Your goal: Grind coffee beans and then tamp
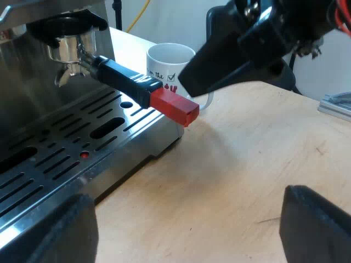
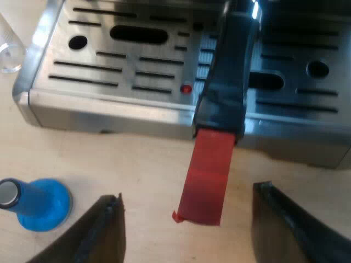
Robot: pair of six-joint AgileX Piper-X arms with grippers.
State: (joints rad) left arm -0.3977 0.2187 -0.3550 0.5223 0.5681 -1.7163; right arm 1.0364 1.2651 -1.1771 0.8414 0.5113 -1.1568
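Status: right gripper (image 2: 187,211) has its fingers spread and is just above the red end (image 2: 208,175) of the handle (image 2: 227,71), with no contact. The holder (image 1: 68,52) is locked into the front of the espresso machine (image 1: 33,93). Its handle sticks out over the drip tray (image 2: 109,71) and past the tray's edge. The blue tamper (image 2: 38,204) is on the wooden table (image 1: 247,164) near the right gripper, not touching it. The left gripper (image 1: 186,233) is wide open, above the table by the tray's front. The white mug (image 1: 167,63) is near the red end, beside the machine.
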